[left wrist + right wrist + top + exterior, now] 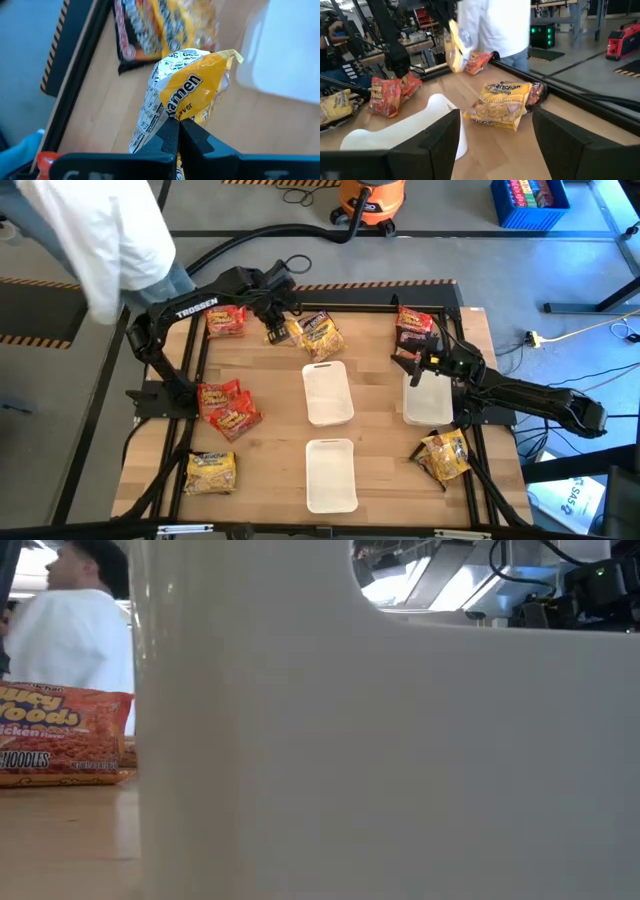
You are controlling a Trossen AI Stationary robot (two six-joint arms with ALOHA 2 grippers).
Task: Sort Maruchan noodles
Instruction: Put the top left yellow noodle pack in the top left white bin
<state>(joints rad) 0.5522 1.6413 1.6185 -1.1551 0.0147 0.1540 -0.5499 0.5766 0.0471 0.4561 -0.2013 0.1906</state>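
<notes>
Left gripper (177,137) pinches a crinkly yellow packet (192,90), lifted clear of the table (380,380). Right gripper (495,135) spread wide, empty, over a smooth white tray (428,402).

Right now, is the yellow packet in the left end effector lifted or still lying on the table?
Lifted: the left end effector is shut on the yellow ramen packet, which hangs above the table.

Three white trays (327,392) on the wooden table (270,450), orange vacuum (371,197) (far side), blue crate (530,200)
</notes>
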